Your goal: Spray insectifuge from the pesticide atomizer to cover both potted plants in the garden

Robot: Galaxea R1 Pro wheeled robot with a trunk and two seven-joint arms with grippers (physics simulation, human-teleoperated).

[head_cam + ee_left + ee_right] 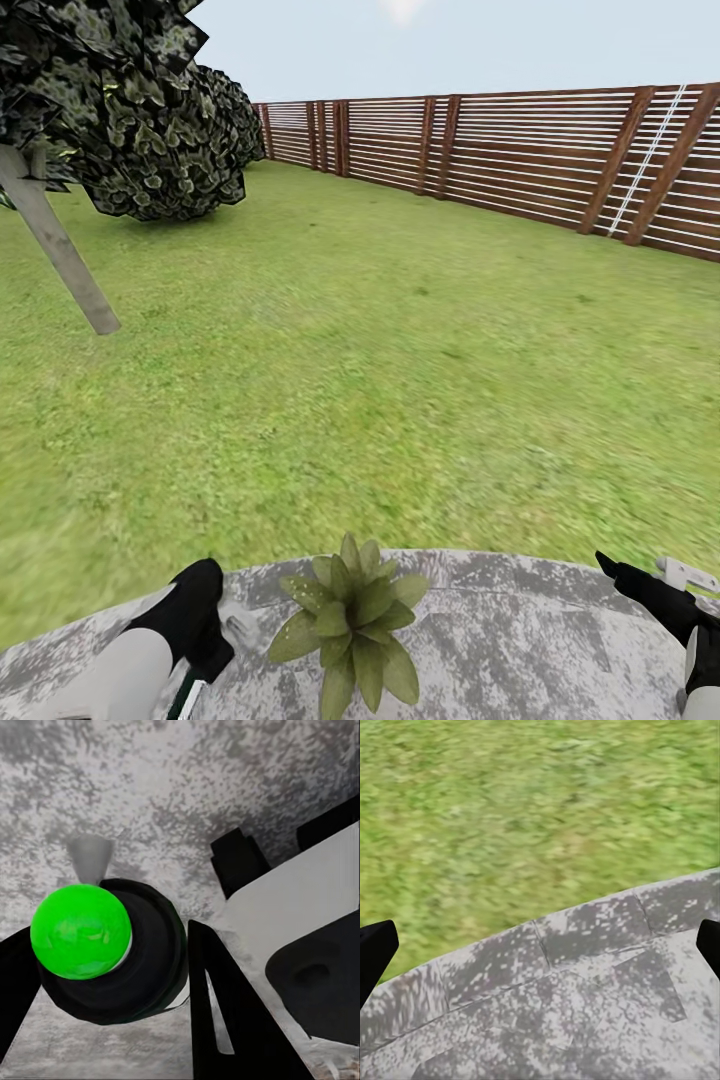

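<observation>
Two black fingers (pixel 225 1020) of the left gripper (pixel 105 967) squeeze the spray bottle (pixel 112 952), seen end-on. Right gripper (pixel 540 945) hangs wide open over the stone patio (pixel 500 640). Aim at the plant (pixel 350 615) nearby and wet every leaf. No words to read.

Head camera high, facing lawn (pixel 330 330), fence (pixel 520 160); wrist cameras close above patio (pixel 585 1020), shared with head view.

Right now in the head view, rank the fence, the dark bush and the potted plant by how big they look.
1. fence, spanning the most.
2. dark bush, nearly as large.
3. potted plant, smallest, though it sits closest to the camera, so true sizes are unsure.
</observation>
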